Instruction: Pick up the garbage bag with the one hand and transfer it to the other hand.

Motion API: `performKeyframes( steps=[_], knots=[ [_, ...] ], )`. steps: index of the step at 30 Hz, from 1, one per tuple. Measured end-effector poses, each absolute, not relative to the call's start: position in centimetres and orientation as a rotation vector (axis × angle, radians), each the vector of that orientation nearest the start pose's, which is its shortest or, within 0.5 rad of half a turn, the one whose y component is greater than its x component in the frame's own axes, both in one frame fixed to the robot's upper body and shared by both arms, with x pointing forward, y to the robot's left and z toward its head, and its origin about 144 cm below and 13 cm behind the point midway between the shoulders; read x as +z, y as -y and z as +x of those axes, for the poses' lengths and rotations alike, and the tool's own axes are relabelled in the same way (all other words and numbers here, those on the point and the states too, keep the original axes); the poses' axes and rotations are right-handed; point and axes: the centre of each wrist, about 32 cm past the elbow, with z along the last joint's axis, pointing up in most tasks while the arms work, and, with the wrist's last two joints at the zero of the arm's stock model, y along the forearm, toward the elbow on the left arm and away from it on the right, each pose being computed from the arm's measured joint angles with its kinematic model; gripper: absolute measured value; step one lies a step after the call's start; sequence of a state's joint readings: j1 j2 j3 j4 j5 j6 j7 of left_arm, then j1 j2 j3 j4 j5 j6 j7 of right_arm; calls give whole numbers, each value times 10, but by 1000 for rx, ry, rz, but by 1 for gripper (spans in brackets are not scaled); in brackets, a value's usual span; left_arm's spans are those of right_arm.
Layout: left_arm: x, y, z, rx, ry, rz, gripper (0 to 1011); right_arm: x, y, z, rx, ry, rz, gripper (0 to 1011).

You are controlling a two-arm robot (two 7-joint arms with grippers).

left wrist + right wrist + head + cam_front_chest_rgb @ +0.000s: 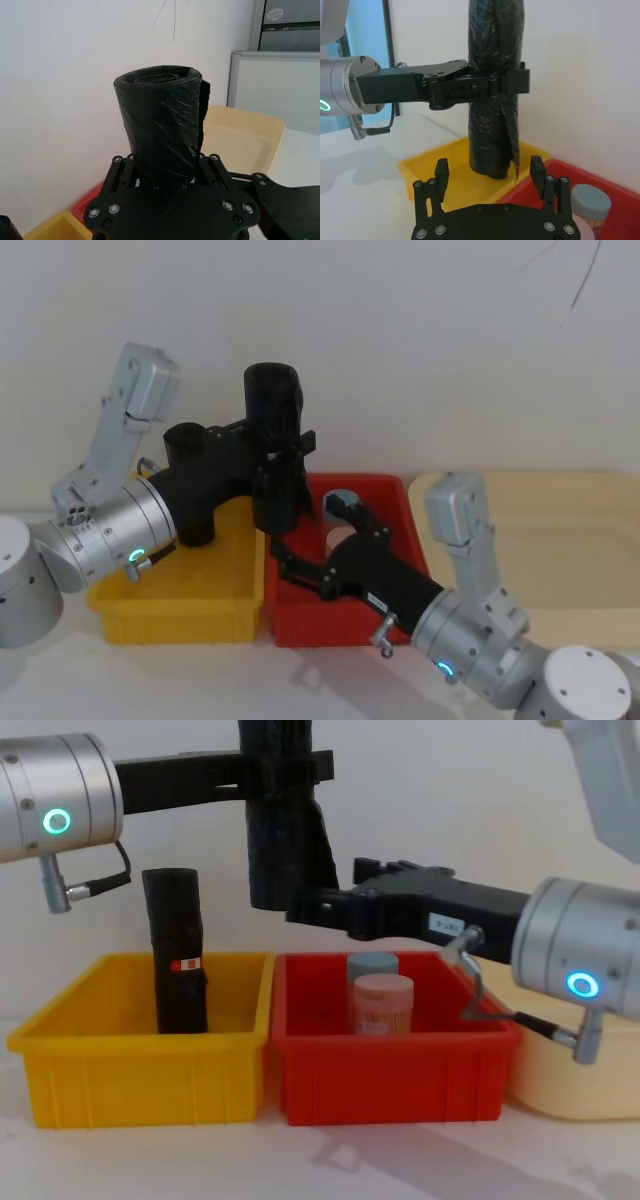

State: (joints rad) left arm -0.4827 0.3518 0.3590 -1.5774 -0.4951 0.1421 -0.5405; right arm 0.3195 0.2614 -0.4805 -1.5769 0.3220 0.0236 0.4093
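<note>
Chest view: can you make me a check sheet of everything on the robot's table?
Surface: white tabletop carrying a yellow plastic bin, a red plastic bin and a cream tray, side by side.
Job's things: black plastic garbage bag roll, upright, raised above the bins.
Clutter: second black roll standing in the yellow bin; two lidded jars in the red bin.
Grippers: left claw shut on the garbage bag roll; right claw open, near its lower end.
Cables: short black cable looped at the left wrist.
Surroundings: white wall behind.
</note>
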Motion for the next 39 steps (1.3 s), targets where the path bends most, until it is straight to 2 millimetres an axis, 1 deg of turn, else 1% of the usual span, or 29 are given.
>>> performKeyframes(
  steps=[6,11,25,36,39],
  knots=[
    [1301,-221,552,669,155,-128,443,1223,151,519,-675,147,68,999],
    [1301,-221,552,669,155,-128,443,1223,146,532,-665,148,65,999],
    [1301,-221,552,669,155,-128,443,1227,135,557,-661,158,69,999],
    [1301,-221,552,669,155,-128,443,1229,127,568,-653,162,75,999],
    [1301,-221,552,669,155,-128,443,1230,126,570,-651,162,76,961]
  ],
)
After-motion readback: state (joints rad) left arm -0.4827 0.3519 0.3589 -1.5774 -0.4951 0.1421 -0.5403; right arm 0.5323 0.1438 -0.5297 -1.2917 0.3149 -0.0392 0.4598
